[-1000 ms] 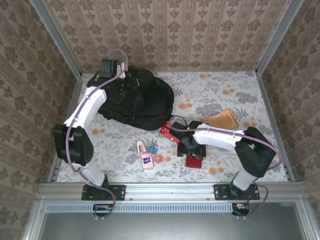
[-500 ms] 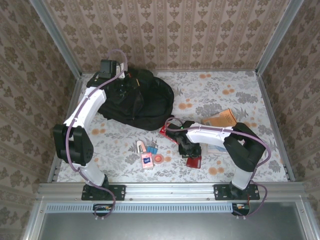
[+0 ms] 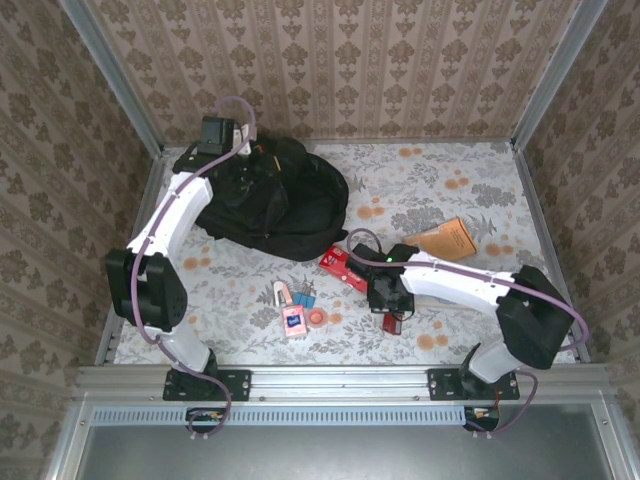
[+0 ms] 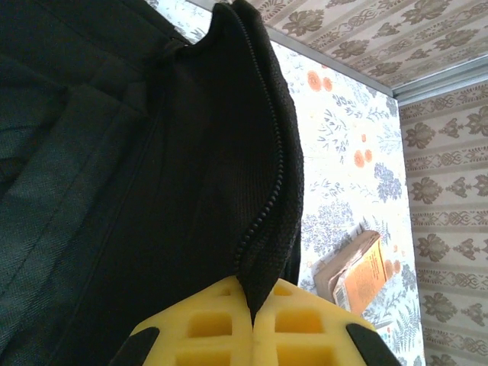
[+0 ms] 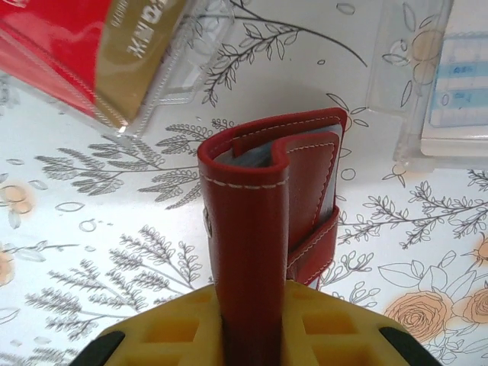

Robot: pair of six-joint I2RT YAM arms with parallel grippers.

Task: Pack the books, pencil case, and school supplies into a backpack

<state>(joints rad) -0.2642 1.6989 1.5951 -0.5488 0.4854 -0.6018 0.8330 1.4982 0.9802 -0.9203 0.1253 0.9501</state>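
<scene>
Where the left arm is: it runs up the left side of the table (image 3: 450,185), bent at the elbow, and ends at the far left corner on top of the backpack (image 3: 285,205).
Left claw (image 4: 253,329): pressed together on the backpack's zip edge. The black cloth is pinched between the left pads (image 4: 206,332).
Right arm: it lies low over the near right part of the table. The elbow sticks out to the right and the wrist points left.
Right claw (image 3: 390,303): clamped on the red case (image 5: 252,229), which stands on its edge between the right pads (image 5: 183,332).
Red case, place: near the front edge of the table, a little right of the middle, under the right claw. I cannot tell if it touches the table.
Backpack, place: far left part of the table, lying flat, with its left side close to the left wall.
Orange book (image 3: 447,238): right of the backpack and well apart from it, just past the right arm.
School supplies (image 3: 298,306): a small heap near the front, left of the right claw and apart from it.
Red and gold packet (image 3: 338,263): between the backpack and the right claw.
Clear packet (image 5: 446,84): flat on the table, just beside the red case.
Open room: the far right of the table is bare flowered cloth.
Edges: a metal rail (image 3: 340,380) runs along the near side, and patterned walls close in the other three sides.
</scene>
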